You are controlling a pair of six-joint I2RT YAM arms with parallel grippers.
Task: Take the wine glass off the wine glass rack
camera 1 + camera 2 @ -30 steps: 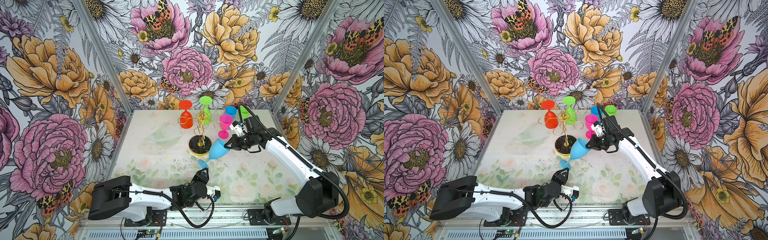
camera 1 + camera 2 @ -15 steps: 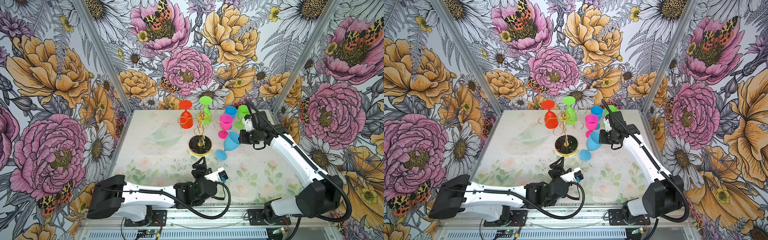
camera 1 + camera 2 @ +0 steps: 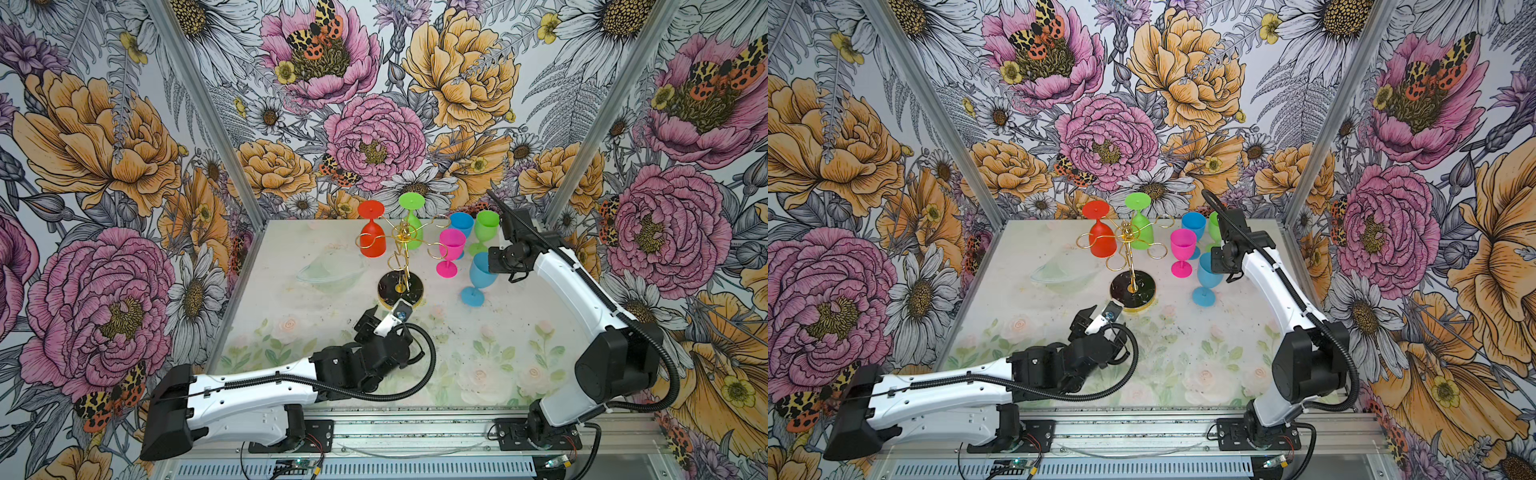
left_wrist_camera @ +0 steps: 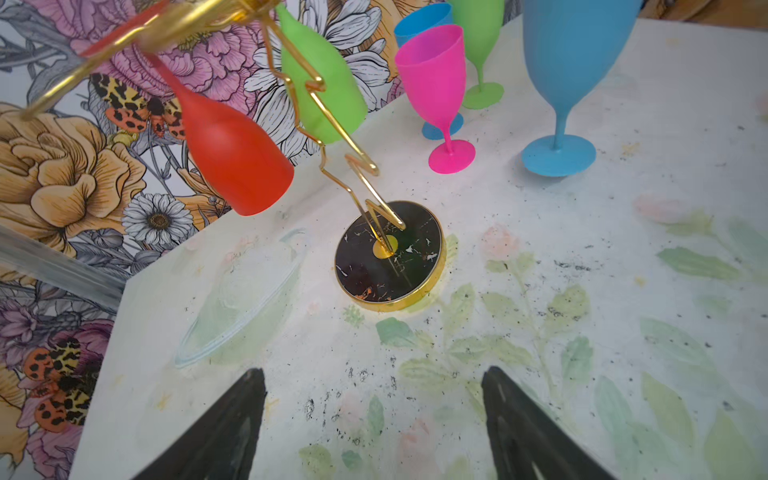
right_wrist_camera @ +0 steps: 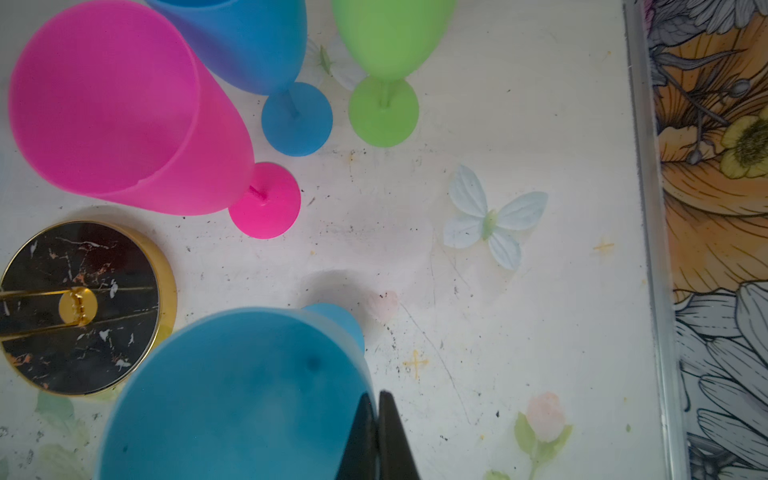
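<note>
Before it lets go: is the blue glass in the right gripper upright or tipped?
Upright: the blue glass hangs bowl-up, its foot above the table, with the right gripper pinching its rim.

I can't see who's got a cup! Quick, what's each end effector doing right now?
Left end effector: open, holding nothing.
Right end effector: closed on the rim of the light blue wine glass.
</note>
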